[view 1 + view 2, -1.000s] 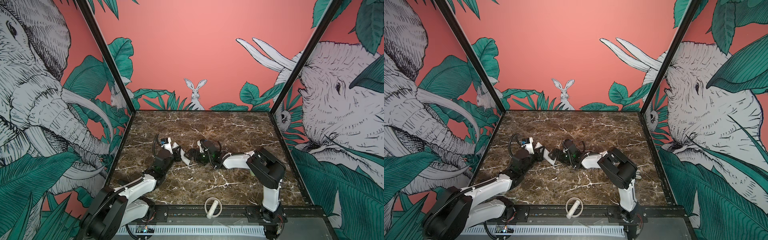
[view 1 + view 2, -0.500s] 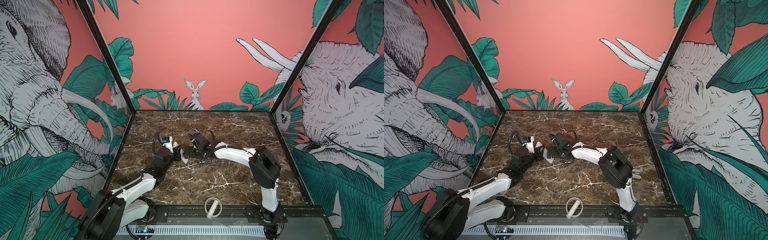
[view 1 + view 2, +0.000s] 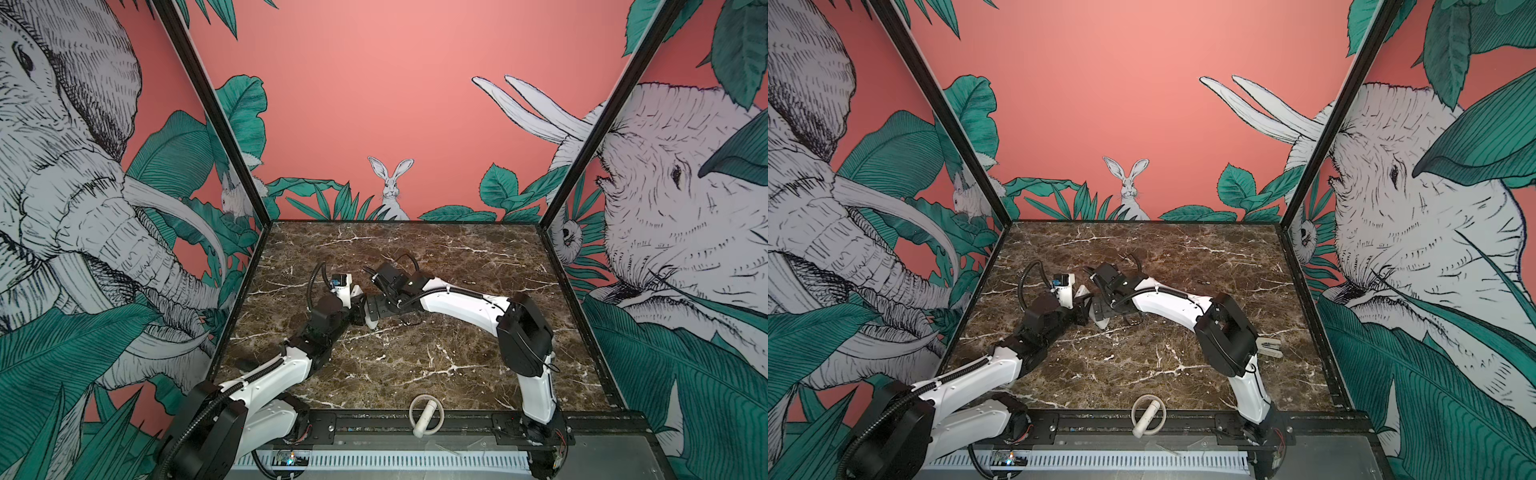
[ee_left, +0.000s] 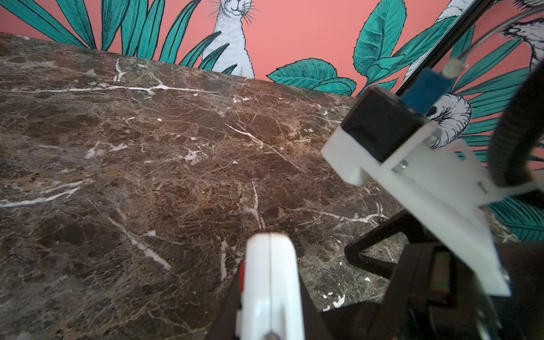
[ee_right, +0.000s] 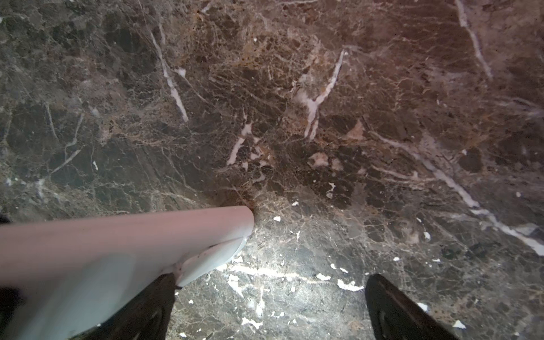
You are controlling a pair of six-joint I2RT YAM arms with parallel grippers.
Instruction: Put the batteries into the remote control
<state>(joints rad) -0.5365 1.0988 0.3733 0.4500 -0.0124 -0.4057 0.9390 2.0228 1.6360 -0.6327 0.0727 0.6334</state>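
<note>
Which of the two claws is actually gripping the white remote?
The left gripper: its jaws are clamped on the remote control, while the right gripper stands wide open beside it.

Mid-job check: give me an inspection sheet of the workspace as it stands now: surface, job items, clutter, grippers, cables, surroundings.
Surface: brown marble table with white veins.
Job's things: remote control held in the left gripper; one battery lies loose behind the right arm; other batteries not made out.
Clutter: white cylinder with a ring at the front rail; small white piece beside the right arm.
Grippers: left gripper shut on the remote control; right gripper open, at the remote control's end.
Cables: black loop at the left wrist.
Surroundings: pink walls with elephant, leaf and rabbit prints.
</note>
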